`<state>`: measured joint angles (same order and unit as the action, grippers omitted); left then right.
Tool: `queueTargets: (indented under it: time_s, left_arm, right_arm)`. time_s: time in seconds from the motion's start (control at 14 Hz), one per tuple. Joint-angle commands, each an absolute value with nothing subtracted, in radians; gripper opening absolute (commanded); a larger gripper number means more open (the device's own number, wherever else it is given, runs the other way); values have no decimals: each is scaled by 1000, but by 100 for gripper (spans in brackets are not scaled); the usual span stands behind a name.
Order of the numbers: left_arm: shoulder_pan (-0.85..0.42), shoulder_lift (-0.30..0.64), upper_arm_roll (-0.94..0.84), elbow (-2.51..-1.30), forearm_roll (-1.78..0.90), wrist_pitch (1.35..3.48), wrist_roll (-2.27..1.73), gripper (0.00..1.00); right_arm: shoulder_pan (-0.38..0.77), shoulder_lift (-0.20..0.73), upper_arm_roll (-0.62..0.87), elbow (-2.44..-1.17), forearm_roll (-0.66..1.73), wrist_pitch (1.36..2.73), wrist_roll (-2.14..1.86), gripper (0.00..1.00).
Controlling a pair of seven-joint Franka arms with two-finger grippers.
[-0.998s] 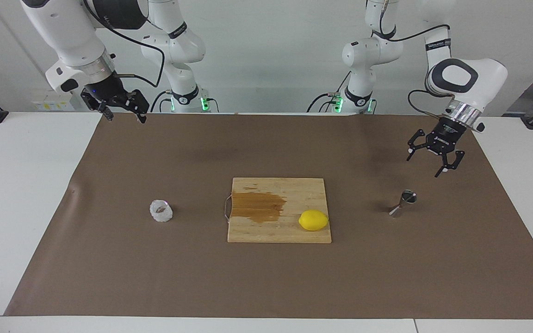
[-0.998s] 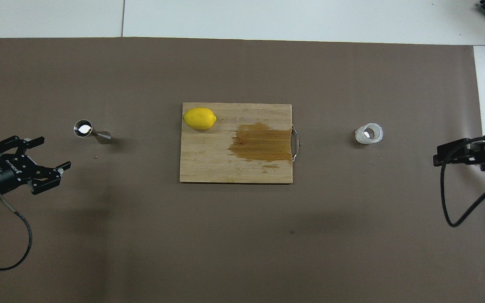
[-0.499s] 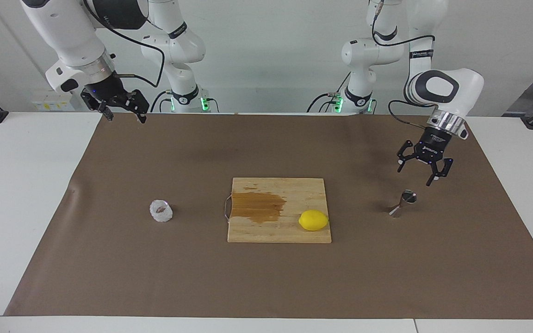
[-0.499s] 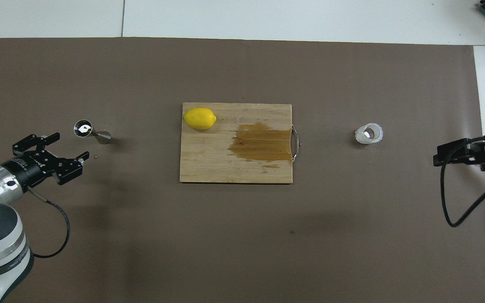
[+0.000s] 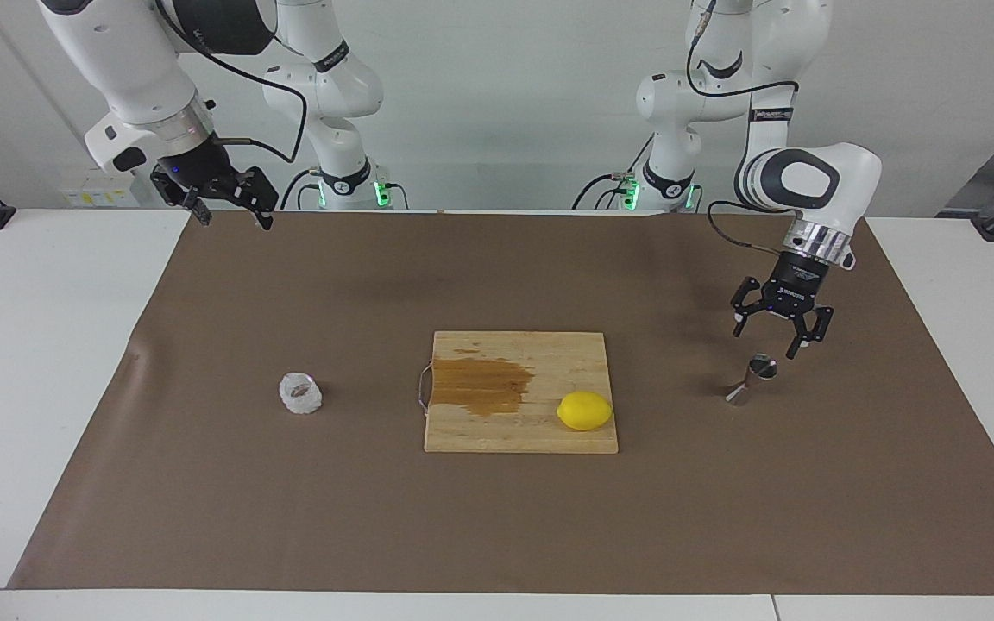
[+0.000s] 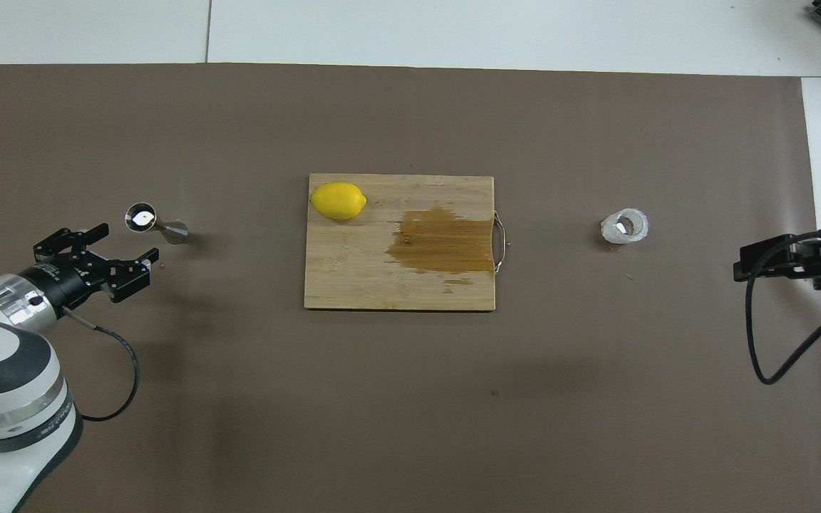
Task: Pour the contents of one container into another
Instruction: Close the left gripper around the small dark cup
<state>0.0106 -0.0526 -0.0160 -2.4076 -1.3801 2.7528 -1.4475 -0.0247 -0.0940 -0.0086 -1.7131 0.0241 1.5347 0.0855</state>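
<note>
glass cup [image 5: 300, 393]: small, squat and faceted, whitish see-through glass. It stands upright on the brown mat toward the right arm's end of the bench, open mouth up. Something darkish shows inside in the facing view, but I can't tell what it is.

jigger [image 5: 751, 378]: tiny shiny steel hourglass shape, two cones meeting at a skinny waist. It sits on the mat toward the left arm's end, and I can't say for sure whether it's upright or leaning. The overhead view looks straight into its round top cup [image 6: 140, 216], which glints bright.

left gripper [image 5: 778, 329]: hangs in the air beside the jigger, slanting down, jaws spread wide with nothing between them. It isn't touching the jigger.

right gripper [image 5: 232, 213]: the right arm waits up by the mat's edge at its own end of the bench. Its jaws look open and empty, well apart from the glass cup.

cutting board [image 5: 549, 431]: wooden, mid-bench between the cup and the jigger, with a wire handle on the side facing the cup. A big dark wet-looking stain covers part of it.

lemon [image 5: 584, 410]: yellow, lying on the board at the corner closer to the jigger, clear of the stain.

mat [image 5: 497, 535]: plain brown sheet covering most of the white bench.
</note>
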Motion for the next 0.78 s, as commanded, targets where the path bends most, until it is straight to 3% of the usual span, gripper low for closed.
queueTargets:
  time_s: [0.0,0.71]
  left_arm:
    - [-15,27,-11,-2329,-1424,2792,-1454,100]
    - [-43,63,-12,-2287,-1447,2821,-1448,100]
  right_arm:
    - [-34,-94,-5,-1707,14,1532,77,100]
    - [-34,-94,-5,-1707,15,1532,77,100]
